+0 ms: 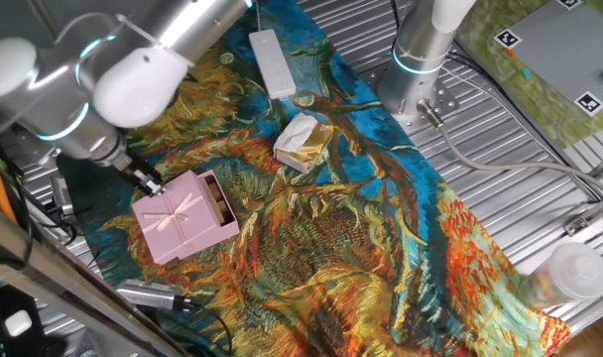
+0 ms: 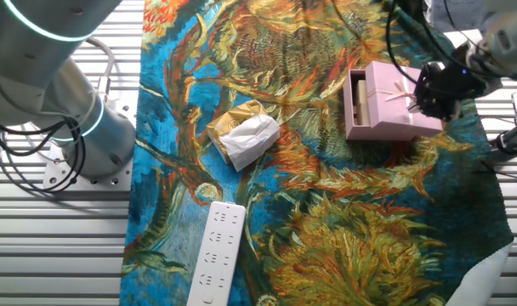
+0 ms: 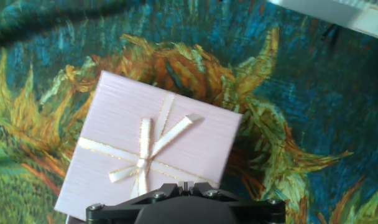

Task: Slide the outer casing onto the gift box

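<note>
The outer casing (image 1: 178, 220) is a pale-pink square lid with a ribbon bow, resting on top of the open gift box on the sunflower cloth. The gift box (image 1: 218, 200) sits under it, partly uncovered, and its brown inside and pink rim stick out from under one side of the lid. Both show in the other fixed view, the casing (image 2: 388, 104) and the gift box (image 2: 358, 104). My gripper (image 1: 149, 182) is shut and empty, at the lid's edge next to the side where the tray (image 2: 432, 95) shows. In the hand view the casing (image 3: 153, 146) fills the middle, the closed fingertips (image 3: 184, 185) are over its near edge, and the tray is hidden.
A cream-and-gold wrapped lump (image 1: 303, 142) lies mid-cloth. A long white bar (image 1: 273, 62) lies beyond it. A second arm's base (image 1: 421, 59) stands on the metal table at the far side. A clear bottle (image 1: 574, 273) sits at the right corner.
</note>
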